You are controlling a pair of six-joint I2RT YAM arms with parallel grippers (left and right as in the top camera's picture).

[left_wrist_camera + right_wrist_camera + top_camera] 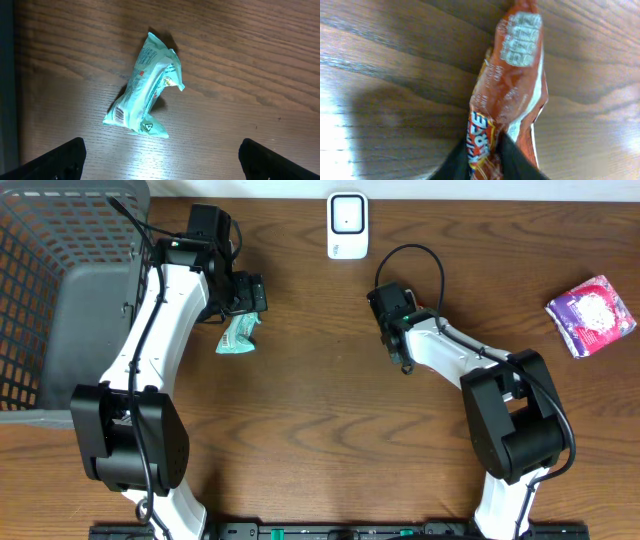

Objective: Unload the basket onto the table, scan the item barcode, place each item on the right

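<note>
An orange snack packet point(512, 90) is pinched at its lower end between the fingers of my right gripper point(485, 162), which is shut on it; a white printed panel shows at its far end. In the overhead view the right gripper point(398, 330) stands at mid-table and hides that packet. A green packet point(147, 87) with a small barcode point(119, 114) at one end lies on the wood. My left gripper point(162, 167) hangs open well above it, fingers wide apart, touching nothing. From overhead the green packet point(238, 335) lies under the left gripper point(252, 295). A white scanner point(347, 225) sits at the back centre.
A grey mesh basket point(40, 240) fills the back left corner beside the left arm. A purple packet point(592, 315) lies at the far right. The two arm bases stand at the front edge.
</note>
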